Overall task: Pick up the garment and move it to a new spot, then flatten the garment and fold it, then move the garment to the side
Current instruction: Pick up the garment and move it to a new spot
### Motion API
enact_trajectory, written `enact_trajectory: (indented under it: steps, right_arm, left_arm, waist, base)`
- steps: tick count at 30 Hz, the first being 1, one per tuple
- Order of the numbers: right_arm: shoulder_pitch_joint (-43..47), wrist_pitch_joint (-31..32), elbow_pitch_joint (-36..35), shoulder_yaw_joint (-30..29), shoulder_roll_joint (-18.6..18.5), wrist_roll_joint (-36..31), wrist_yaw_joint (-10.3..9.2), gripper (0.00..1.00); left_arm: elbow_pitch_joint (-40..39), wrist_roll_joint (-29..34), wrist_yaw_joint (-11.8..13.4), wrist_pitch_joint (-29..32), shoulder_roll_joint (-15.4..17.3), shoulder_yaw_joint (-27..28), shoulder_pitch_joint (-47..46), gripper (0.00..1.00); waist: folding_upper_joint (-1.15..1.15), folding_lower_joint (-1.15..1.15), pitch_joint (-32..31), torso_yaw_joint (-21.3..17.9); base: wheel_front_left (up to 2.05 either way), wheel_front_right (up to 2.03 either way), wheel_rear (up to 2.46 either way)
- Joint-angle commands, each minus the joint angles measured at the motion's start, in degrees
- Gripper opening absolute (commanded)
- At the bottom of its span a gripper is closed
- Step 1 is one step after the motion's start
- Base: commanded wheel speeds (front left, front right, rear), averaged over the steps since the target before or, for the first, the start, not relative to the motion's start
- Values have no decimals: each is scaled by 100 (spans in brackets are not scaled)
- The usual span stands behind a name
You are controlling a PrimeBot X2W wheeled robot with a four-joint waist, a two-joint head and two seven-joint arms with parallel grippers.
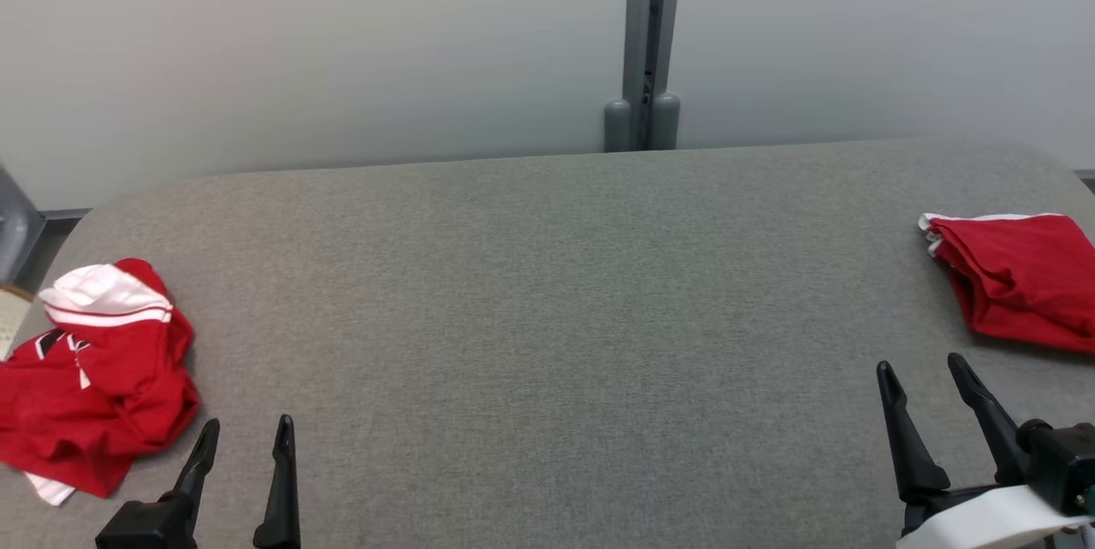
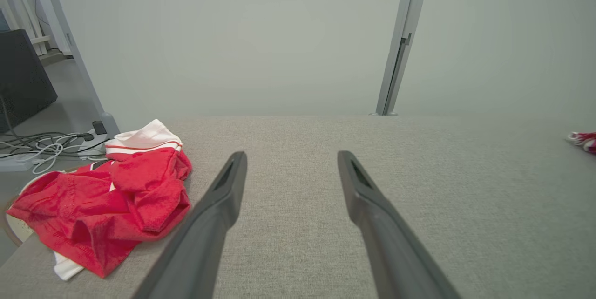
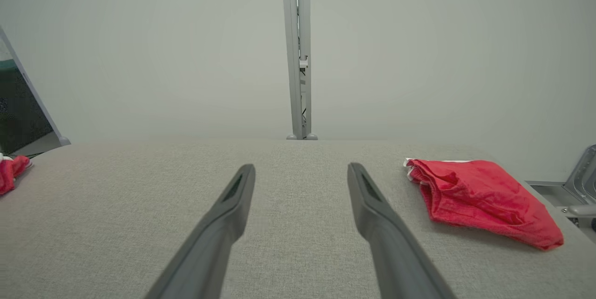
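Garment [image 1: 98,386], crumpled, is lying at the left edge of the desk [image 1: 547,318], just beside the left jaws, seemingly awaiting pickup; a folded garment [image 1: 1018,280] is sitting far right. Both jaws are standing open, gripping nothing.

A crumpled red-and-white garment [image 1: 94,378] lies at the left edge of the grey table [image 1: 547,318] — a folded red garment [image 1: 1018,280] at its right.

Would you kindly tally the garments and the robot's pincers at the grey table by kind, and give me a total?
Garments: 2 (crumpled garment on the robot's left, folded garment on its right)
Pincers: 2 (left pincer, right pincer, both open and empty)
Total: 4
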Motion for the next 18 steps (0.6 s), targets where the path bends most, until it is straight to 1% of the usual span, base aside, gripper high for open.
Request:
enact_trajectory:
  steps: [1,10,15,18]
  right_arm:
    - [63,27,-77,-47,-1,-7,0,100]
    - [176,164,-323,15,33,-7,0,100]
    - [199,194,-362,132,52,48,0,100]
    - [187,204,-330,220,55,60,0,100]
  left_arm:
    - [16,-32,-34,4,37,7,-130,100]
    - [118,-60,-123,22,65,9,-448,100]
    - [202,-108,-263,16,63,-53,-562,100]
    - [266,-119,-334,22,63,-94,-635,100]
  waist:
    - [0,0,-16,195]
    - [0,0,-135,1205]
    - [0,0,-222,1775]
    - [0,0,-265,2032]
  base:
    - [0,0,0]
    - [0,0,0]
    - [0,0,0]
    - [0,0,0]
